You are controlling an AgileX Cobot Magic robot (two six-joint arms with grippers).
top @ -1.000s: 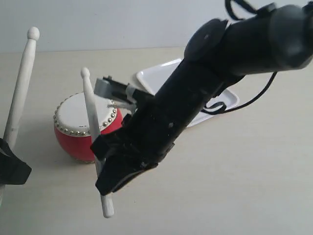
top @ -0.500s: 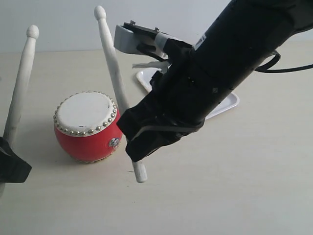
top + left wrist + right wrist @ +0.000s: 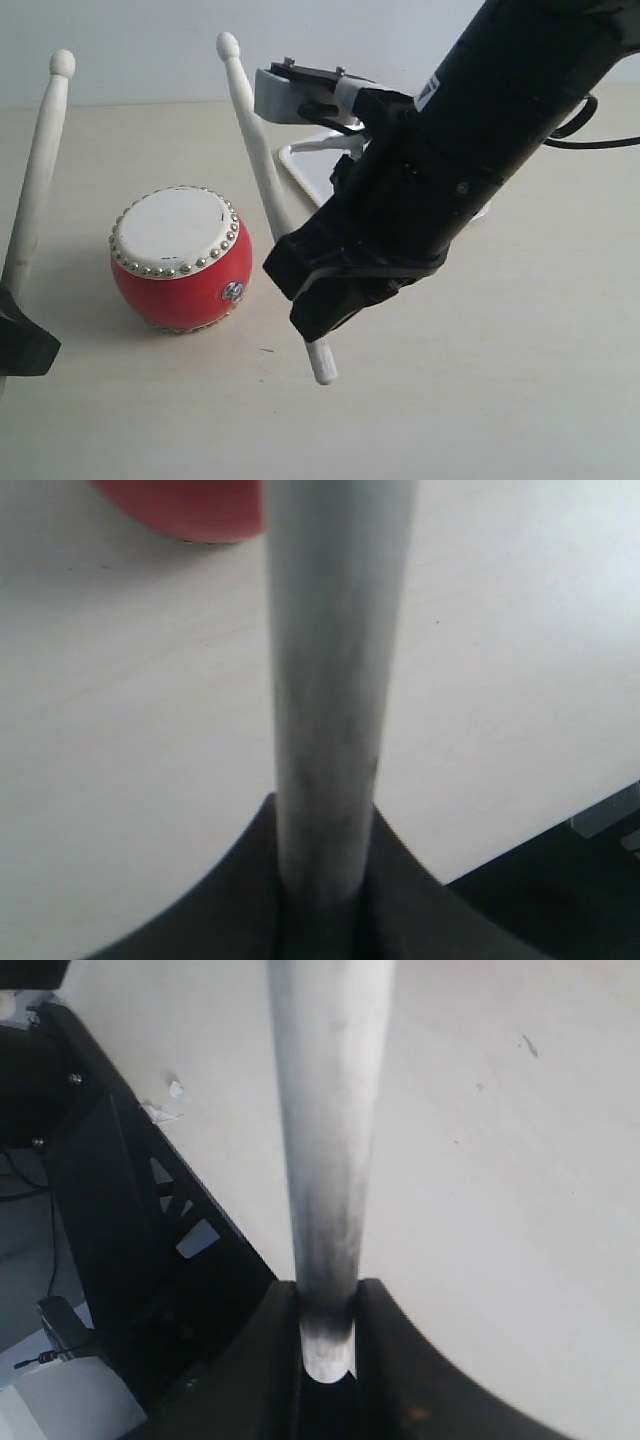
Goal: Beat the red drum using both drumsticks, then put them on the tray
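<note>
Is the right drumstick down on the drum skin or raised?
Raised. The right drumstick tilts tip-up, clear of the drum, with the right gripper shut on its shaft.

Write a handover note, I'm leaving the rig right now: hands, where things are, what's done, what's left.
Left hand shut on the left drumstick, tip up, left of the red drum.
Right hand shut on the right drumstick, tip up and tilted, between drum and tray.
Neither stick touches the drum. Tray mostly hidden behind the right arm.
Done: both sticks gripped. Whether the drum was beaten does not show.
Left: lay both sticks on the tray.
</note>
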